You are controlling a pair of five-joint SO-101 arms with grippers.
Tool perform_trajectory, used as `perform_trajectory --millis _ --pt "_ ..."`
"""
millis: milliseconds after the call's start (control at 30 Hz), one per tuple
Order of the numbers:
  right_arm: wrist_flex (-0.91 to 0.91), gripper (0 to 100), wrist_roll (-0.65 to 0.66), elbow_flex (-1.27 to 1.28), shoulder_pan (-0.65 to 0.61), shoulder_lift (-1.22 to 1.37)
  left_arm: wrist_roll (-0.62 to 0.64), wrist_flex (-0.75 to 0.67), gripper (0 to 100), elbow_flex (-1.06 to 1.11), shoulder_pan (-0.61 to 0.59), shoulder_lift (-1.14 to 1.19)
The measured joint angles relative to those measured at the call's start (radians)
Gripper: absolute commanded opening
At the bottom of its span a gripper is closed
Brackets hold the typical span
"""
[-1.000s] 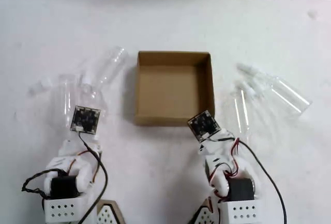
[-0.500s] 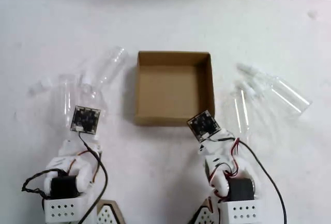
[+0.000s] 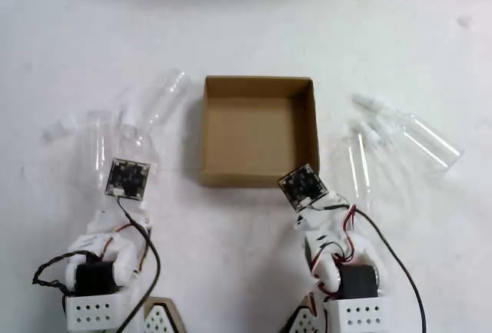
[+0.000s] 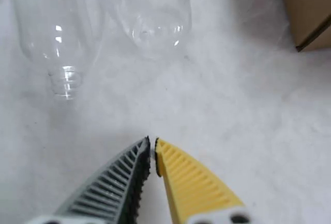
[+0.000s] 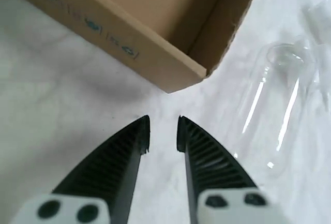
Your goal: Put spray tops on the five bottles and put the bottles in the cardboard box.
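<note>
The open cardboard box (image 3: 259, 129) sits mid-table with nothing in it. Clear bottles lie on their sides left of it (image 3: 157, 96), (image 3: 96, 148) and right of it (image 3: 357, 165), (image 3: 430, 142). White spray tops (image 3: 370, 105) lie loose by the right-hand bottles. My left gripper (image 4: 152, 150) is shut and empty over bare table, just short of two bottles (image 4: 57, 27), (image 4: 152, 12). My right gripper (image 5: 163, 131) is open by a narrow gap, empty, close to the box's near corner (image 5: 176, 66), with one bottle (image 5: 274, 120) beside it.
The white table (image 3: 246, 33) has free room behind the box and between the two arm bases (image 3: 92, 287), (image 3: 346, 287). A small white piece (image 3: 58, 129) lies at the far left near the bottles. The box corner (image 4: 310, 12) shows in the left wrist view.
</note>
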Motion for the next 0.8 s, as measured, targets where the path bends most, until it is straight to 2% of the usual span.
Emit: perform_trajectory --millis 200,500,633,800 --pt "-0.04 7.4 0.0 0.0 0.0 0.0 0.0 0.0 2 0.0 0.0 0.0" --pt "-0.279 7.4 0.002 0.0 0.069 0.0 0.0 0.0 2 -0.011 0.0 0.0" --pt "-0.334 7.4 0.0 0.0 0.068 0.0 0.0 0.0 2 -0.169 0.0 0.0" --pt "-0.338 7.4 0.0 0.003 0.072 0.0 0.0 -0.069 2 -0.427 0.0 -0.018"
